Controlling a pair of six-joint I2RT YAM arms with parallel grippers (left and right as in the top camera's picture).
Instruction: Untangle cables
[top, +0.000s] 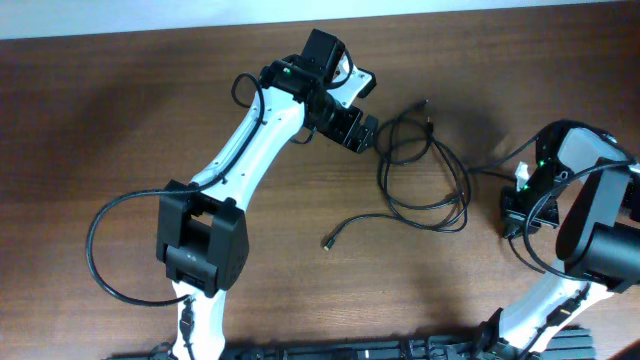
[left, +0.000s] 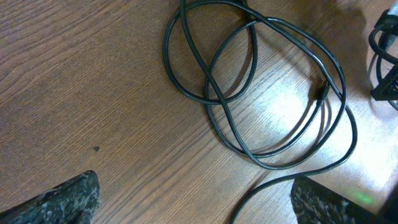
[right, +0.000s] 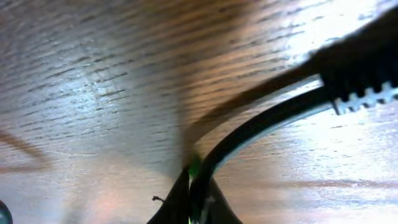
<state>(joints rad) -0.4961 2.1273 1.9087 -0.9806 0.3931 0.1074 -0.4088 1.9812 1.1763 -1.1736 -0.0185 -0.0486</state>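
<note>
The cables (top: 425, 170) are thin black cords lying in overlapping loops on the wooden table right of centre. One loose strand ends in a small plug (top: 327, 242) toward the front. My left gripper (top: 358, 130) is open, just left of the loops. In the left wrist view the loops (left: 249, 93) lie ahead of my open fingers (left: 199, 205), and one strand (left: 261, 190) runs in beside the right finger. My right gripper (top: 518, 208) is at the right, shut on a cable strand (right: 261, 127) that leads left to the tangle; its fingers (right: 194, 196) pinch the cord low over the table.
The wooden table (top: 120, 100) fills the view. The thick black wire of the left arm (top: 95, 250) loops out beside its base at the front left. The right arm's base (top: 560, 300) stands at the front right.
</note>
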